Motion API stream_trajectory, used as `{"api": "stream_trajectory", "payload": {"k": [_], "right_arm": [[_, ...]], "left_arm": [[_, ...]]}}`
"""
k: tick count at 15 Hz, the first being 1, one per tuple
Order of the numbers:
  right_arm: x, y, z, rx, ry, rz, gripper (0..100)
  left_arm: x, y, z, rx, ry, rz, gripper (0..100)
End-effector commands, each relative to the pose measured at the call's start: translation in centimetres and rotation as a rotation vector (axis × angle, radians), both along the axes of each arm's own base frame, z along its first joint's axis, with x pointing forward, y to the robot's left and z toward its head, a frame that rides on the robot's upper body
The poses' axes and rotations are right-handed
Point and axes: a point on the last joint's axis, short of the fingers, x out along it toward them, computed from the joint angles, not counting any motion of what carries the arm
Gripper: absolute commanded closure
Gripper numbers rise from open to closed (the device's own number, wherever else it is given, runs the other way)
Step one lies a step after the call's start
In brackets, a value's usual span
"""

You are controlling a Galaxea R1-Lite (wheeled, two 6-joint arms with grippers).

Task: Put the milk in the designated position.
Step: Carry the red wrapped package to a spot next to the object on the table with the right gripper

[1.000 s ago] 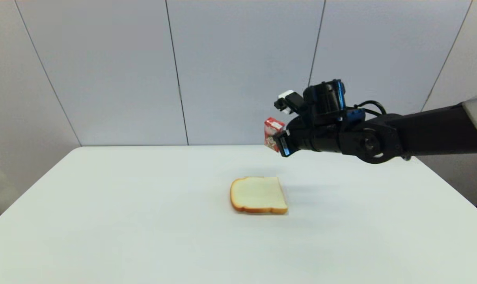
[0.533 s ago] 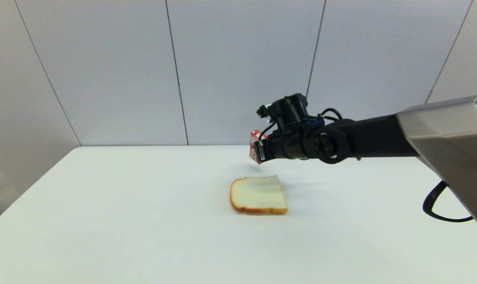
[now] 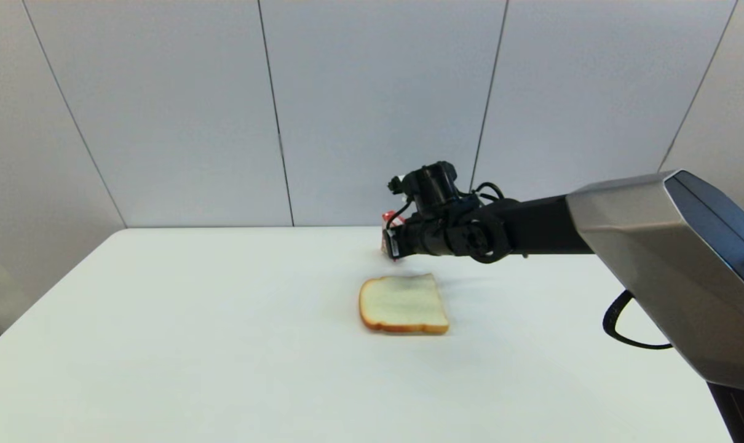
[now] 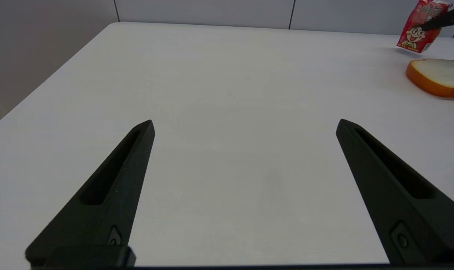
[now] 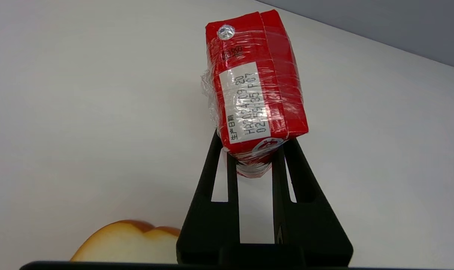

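Milk point(image 5: 255, 88) clamped in right gripper point(image 5: 254, 157); date stamp visible only from wrist.

Bread slice point(image 3: 403, 304) flat on white table point(image 3: 163, 344), grey wall panels point(image 3: 372, 92) behind.

A plain white table point(image 3: 181, 344) fills the lower part of the head view, its far edge meeting a pale grey panelled wall point(image 3: 372, 104). Its surface is smooth and unmarked, with rounded far corners. One thing lies directly on it: a flat slice of bread point(image 3: 403, 304), pale in the middle with a tan-orange crust, a little right of centre and roughly midway between the near and far edges. The slice rests flat, its rounded top toward the left. Faint soft shadows fall on the tabletop just beyond the bread, possibly reaching its far edge.
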Motion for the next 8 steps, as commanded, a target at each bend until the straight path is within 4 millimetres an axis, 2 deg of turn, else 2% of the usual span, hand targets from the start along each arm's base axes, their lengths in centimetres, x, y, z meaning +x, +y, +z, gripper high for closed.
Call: {"api": "stream_trajectory", "payload": {"k": [1,4,5,8], "right_arm": [[0.07,0.0,-0.17,-0.002,0.003,-0.002,100],[-0.06,0.0,-0.08,-0.003,0.006,0.0,100],[-0.1,-0.03,-0.04,-0.006,0.008,0.001,0],[-0.12,0.05,-0.12,-0.006,0.01,0.001,0]], "left_arm": [[0.01,0.0,-0.04,0.0,0.001,0.0,0],[0.01,0.0,-0.04,0.0,0.001,0.0,0],[0.01,0.0,-0.04,0.0,0.001,0.001,0],[0.01,0.0,-0.04,0.0,0.001,0.0,0]]}}
